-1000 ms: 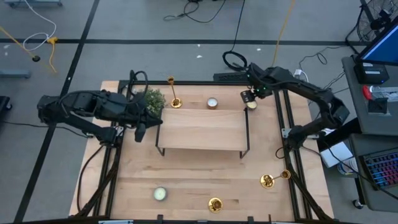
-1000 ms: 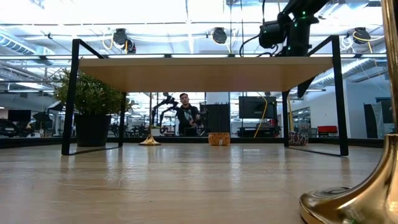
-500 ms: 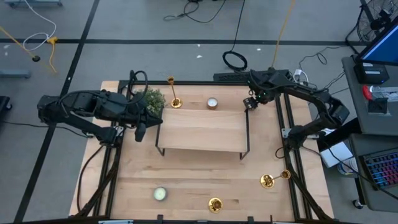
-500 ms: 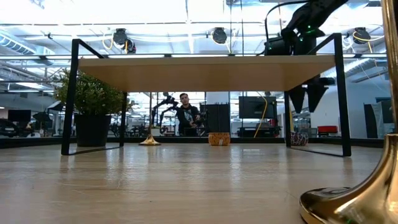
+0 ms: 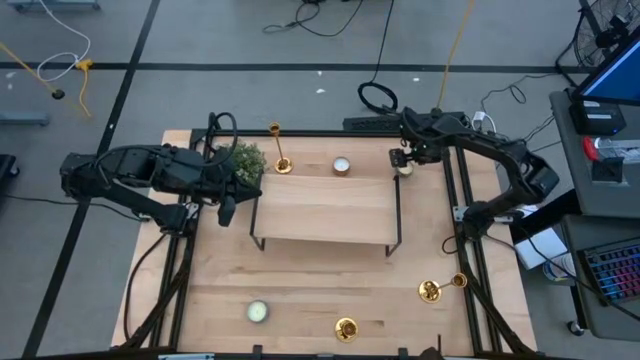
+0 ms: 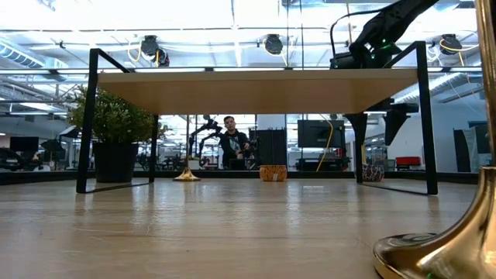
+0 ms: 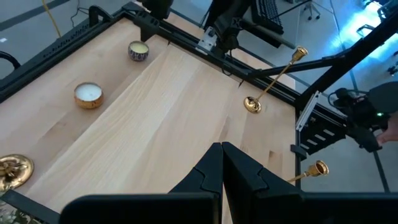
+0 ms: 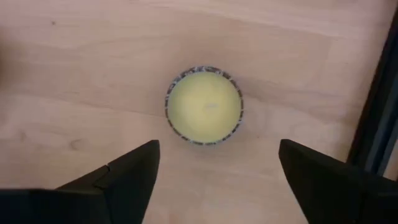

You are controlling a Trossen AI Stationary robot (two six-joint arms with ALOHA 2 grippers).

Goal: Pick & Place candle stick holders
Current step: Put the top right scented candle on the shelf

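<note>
Over far right corner of bench (image 5: 310, 290), right pincer (image 5: 403, 163) hangs spread wide, nothing held, straddling pale tealight (image 8: 204, 105) from above. Tealight not task item. Left pincer (image 7: 222, 163) clenched, empty, parked by plant (image 5: 246, 160).

Candle stick holders: one upright at far edge (image 5: 281, 150); one standing near right edge (image 5: 440, 287); one at near edge (image 5: 346, 327).

Advice: lift clear of tealight, swing to holder, centre stem between fingers, close gently; brass slippery, top-heavy.

Writing, brands: none legible.

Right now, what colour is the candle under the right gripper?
Pale yellow wax in a speckled dark-and-light rim: the candle sits below the open right gripper. Right wrist view shows it best.
</note>
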